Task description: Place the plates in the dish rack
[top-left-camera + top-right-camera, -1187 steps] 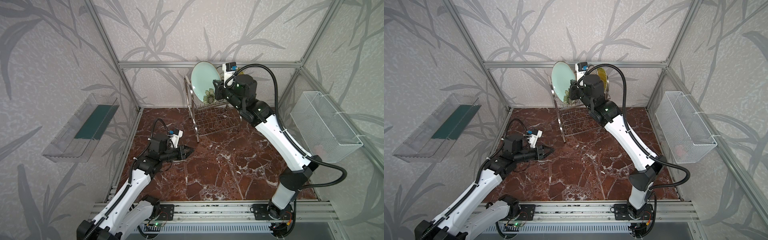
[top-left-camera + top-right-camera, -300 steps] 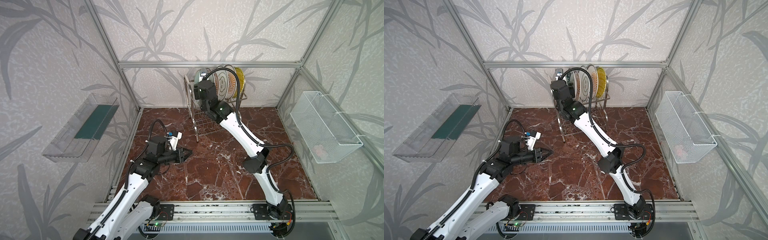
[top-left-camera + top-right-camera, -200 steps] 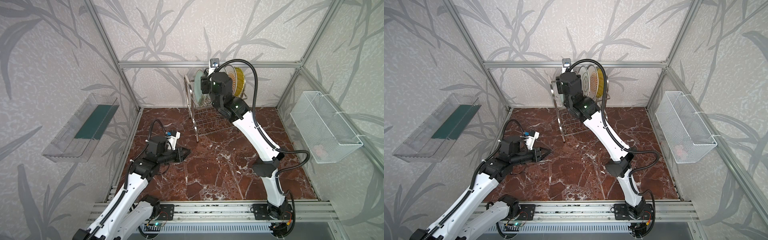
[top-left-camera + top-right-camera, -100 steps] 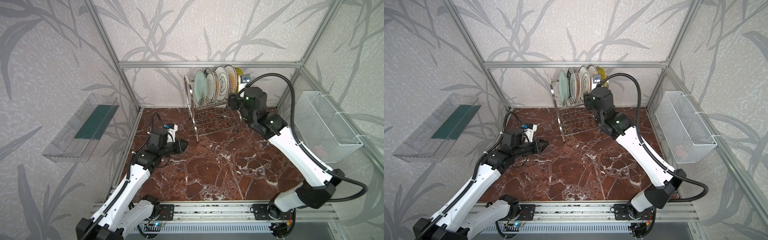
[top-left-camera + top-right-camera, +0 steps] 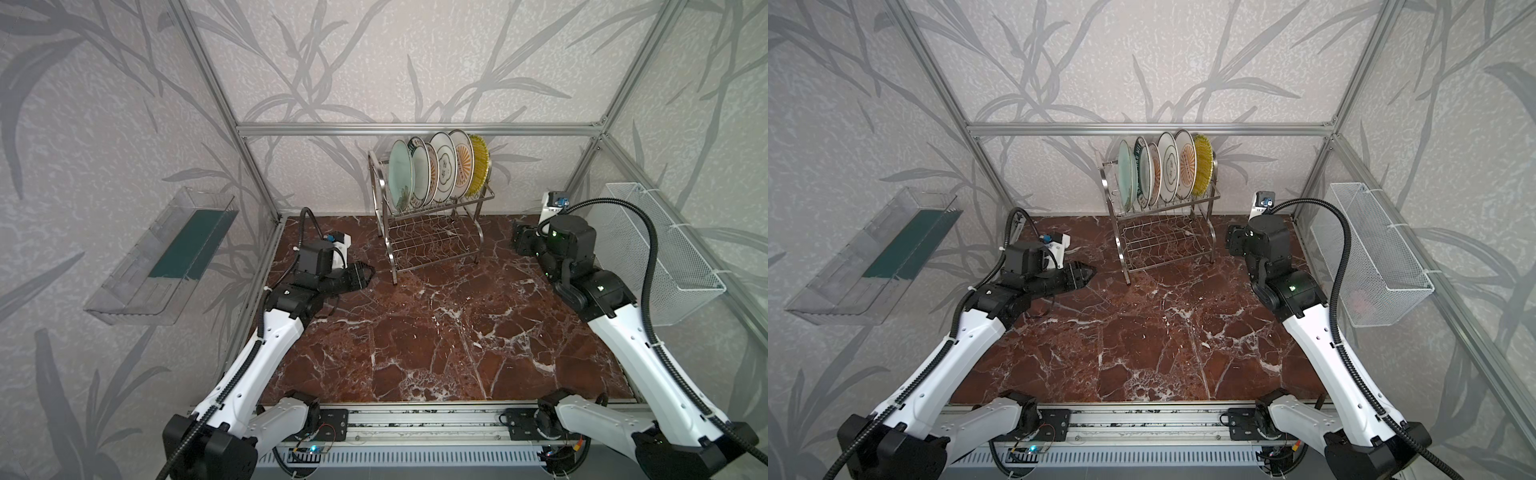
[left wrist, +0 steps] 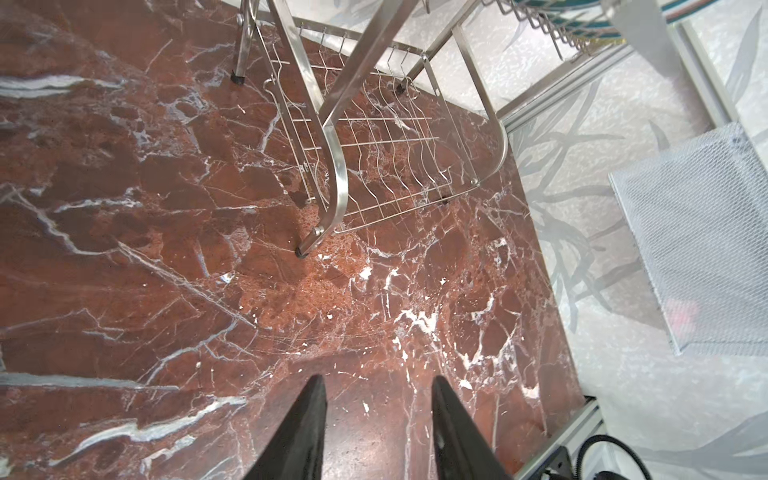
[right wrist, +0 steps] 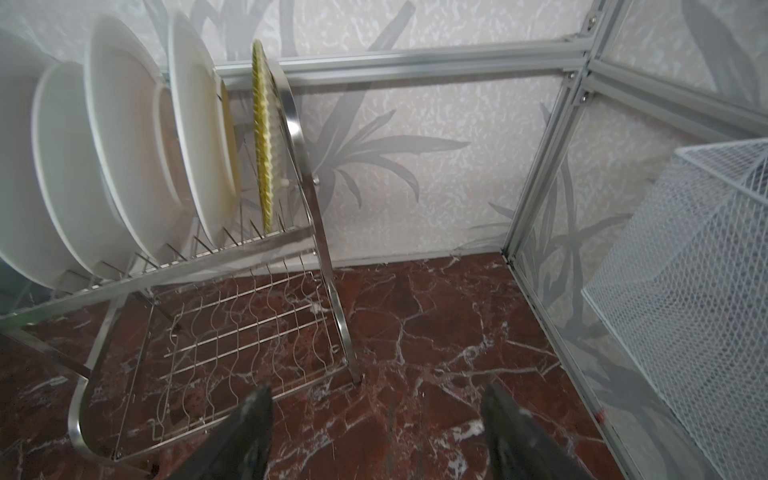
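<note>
Several plates stand upright side by side in the top tier of the dish rack at the back. The pale mint plate is leftmost and the yellow ribbed one rightmost. My left gripper hovers over the floor left of the rack, open and empty. Right of the rack is my right gripper, wide open and empty. The right wrist view shows the plates' white backs and the yellow rim.
A white mesh basket hangs on the right wall, close to the right arm. A clear plastic tray is fixed to the left wall. The rack's lower tier holds nothing. Red marble floor spreads in front.
My right gripper let go of the mint plate, now standing in the rack, and drew back right and down, opening wider. The left gripper opened and shifted slightly toward the back.
</note>
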